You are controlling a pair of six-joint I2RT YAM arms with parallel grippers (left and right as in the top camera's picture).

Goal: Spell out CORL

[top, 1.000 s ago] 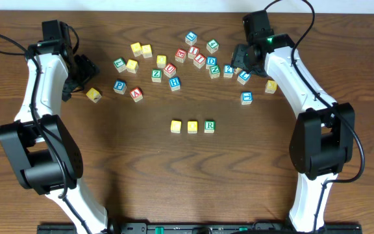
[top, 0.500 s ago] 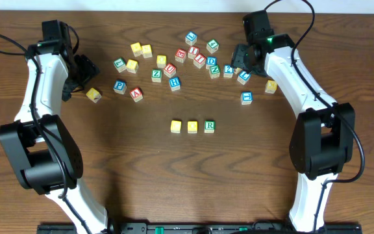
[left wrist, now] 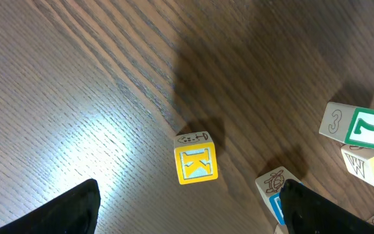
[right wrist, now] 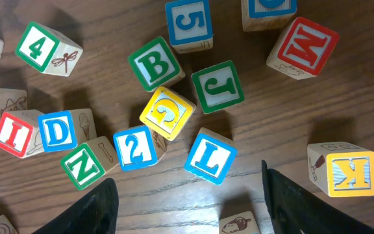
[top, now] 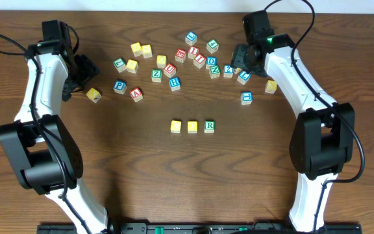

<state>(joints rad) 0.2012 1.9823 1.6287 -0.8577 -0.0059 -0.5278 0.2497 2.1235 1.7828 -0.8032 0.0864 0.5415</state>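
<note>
l cube [right wrist: 210, 156], position unchanged

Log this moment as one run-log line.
row: yellow-topped wooden cubes, green-R wooden cube placed | blue-L wooden cube not yet in row | right gripper hovering above it, open | left gripper open, empty

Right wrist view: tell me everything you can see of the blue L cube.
The L cube is a small wooden block with a white top face, a blue border, a blue L and bare pale wood sides. It sits flat on the table, turned diagonally, in the gap between the right gripper's open fingers, and neither finger touches it. The yellow G cube stands close to one corner; whether they touch cannot be told.
</note>
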